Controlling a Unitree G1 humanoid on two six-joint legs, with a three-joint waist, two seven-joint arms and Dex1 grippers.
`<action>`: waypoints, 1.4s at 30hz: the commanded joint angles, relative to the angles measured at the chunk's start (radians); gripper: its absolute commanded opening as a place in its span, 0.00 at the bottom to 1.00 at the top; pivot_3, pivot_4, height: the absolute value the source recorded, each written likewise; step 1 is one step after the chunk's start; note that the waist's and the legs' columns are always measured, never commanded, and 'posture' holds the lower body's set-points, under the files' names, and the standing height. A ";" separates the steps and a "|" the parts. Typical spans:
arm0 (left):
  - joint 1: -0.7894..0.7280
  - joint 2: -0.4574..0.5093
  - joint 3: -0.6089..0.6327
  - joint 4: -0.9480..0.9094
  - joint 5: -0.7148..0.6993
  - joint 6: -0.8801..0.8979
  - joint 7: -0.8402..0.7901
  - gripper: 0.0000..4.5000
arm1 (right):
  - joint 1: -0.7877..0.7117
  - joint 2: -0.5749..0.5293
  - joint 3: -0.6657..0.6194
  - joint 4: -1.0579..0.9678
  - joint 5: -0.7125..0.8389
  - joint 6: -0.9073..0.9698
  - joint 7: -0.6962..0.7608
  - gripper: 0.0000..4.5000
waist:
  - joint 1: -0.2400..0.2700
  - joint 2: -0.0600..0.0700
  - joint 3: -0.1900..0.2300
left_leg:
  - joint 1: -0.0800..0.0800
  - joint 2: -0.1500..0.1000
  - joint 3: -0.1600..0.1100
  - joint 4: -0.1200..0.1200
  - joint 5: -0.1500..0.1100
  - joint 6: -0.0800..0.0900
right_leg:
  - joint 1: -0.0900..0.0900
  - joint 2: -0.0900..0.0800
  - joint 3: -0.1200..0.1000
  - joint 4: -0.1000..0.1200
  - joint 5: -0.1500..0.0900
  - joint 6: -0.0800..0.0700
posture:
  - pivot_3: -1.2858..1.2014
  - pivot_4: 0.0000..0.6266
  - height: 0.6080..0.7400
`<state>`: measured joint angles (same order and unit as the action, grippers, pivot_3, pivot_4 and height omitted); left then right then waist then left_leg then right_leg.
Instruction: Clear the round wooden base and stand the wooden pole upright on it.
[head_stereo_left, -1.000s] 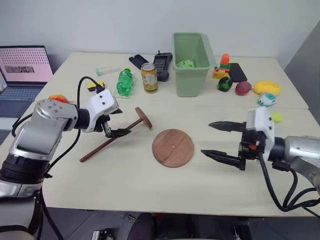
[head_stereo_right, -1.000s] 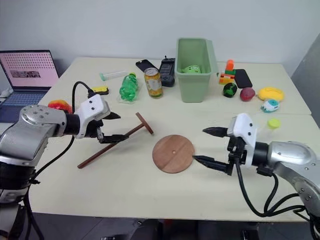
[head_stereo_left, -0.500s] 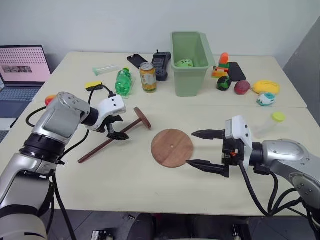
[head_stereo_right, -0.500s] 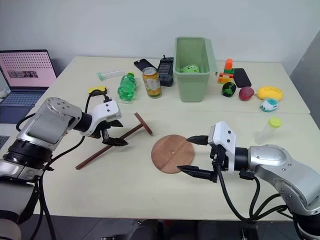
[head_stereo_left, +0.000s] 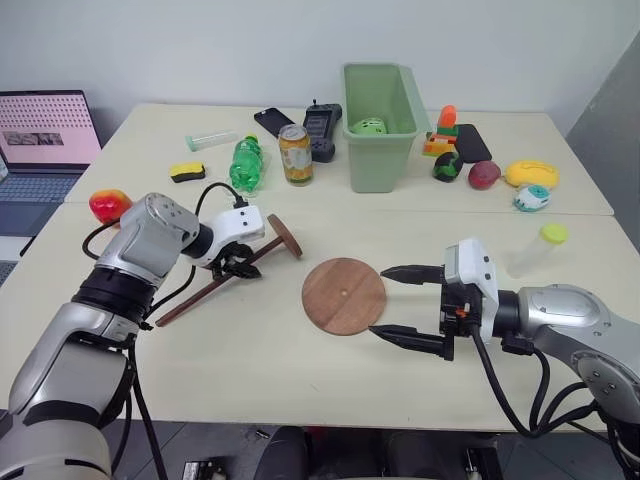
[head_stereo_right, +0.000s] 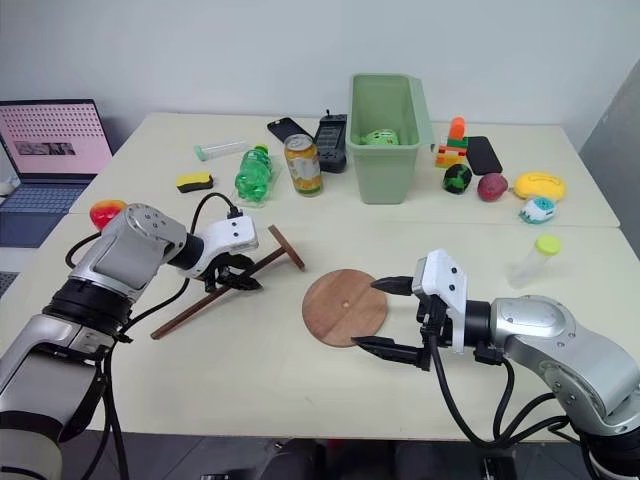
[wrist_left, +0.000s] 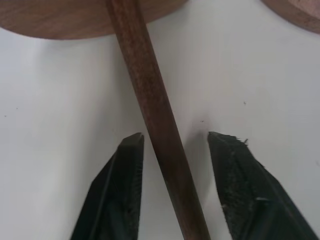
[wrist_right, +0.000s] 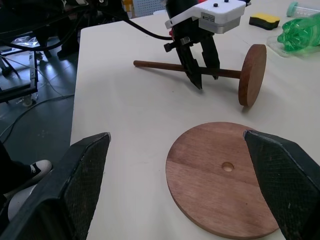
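**A:** Where is the pole (head_stereo_left: 222, 279)?

**B:** Lying flat on the table (head_stereo_left: 260, 380), at about nine o'clock from the base (head_stereo_left: 344, 296); its disc end points towards the base and the bare end runs off towards eight o'clock; the two are near but apart.

**A:** And the left gripper (wrist_left: 174, 187)?

**B:** Down over the rod, close to the disc end; in the left wrist view a finger (wrist_left: 114, 197) stands on each side of the rod with a small gap either way, so the jaws straddle it and I see no clamp on it.

**A:** The right gripper (head_stereo_left: 401, 303)?

**B:** At three o'clock of the base, pointing at it; its fingers are spread wide, one at the base's far edge and one at its near edge; it holds nothing.

**A:** What lies on the base?

**B:** Nothing; its top is bare, small hole at the centre.

**A:** The rest?

**B:** A green bin (head_stereo_left: 380, 110) at twelve o'clock from the base; a can (head_stereo_left: 297, 154) and a green bottle (head_stereo_left: 247, 163) at eleven; a laptop (head_stereo_left: 45, 140) far off at ten.
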<state>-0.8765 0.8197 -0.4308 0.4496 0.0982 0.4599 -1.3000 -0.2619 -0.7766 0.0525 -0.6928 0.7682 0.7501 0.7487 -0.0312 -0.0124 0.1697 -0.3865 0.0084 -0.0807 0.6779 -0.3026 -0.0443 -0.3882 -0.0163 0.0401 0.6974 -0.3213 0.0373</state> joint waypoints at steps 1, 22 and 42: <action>-0.028 0.000 0.035 0.011 0.010 -0.018 0.000 0.24 | -0.009 0.000 -0.017 -0.023 0.006 -0.014 0.015 0.99 | 0.000 0.000 0.000 | 0.000 0.000 0.000 0.000 0.000 0.000 | 0.000 0.000 0.000 0.000 0.000 0.000 | 0.52 0.24 1.00; 0.034 -0.266 0.590 -0.444 -0.545 0.182 0.239 0.06 | 0.131 -0.041 -0.170 -0.113 0.014 -0.030 -0.026 0.99 | 0.004 -0.001 0.000 | -0.006 -0.001 -0.005 0.004 0.000 -0.001 | -0.001 -0.005 -0.001 0.000 0.000 0.000 | 0.52 0.24 1.00; 0.326 -0.566 0.442 -0.642 -0.599 -0.063 0.421 0.06 | 0.250 0.004 -0.060 -0.137 -0.096 -0.023 -0.098 0.99 | 0.005 -0.001 -0.001 | 0.000 -0.001 -0.001 0.003 0.000 -0.001 | 0.003 -0.002 0.001 0.000 0.000 0.000 | 0.52 0.24 1.00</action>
<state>-0.5473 0.2587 0.0260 -0.1988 -0.5164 0.4546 -0.8734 0.0074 -0.7780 -0.0007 -0.8007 0.6502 0.7111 0.6708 -0.0266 -0.0136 0.1690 -0.3861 0.0073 -0.0822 0.6805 -0.3021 -0.0451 -0.3853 -0.0184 0.0408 0.6979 -0.3209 0.0375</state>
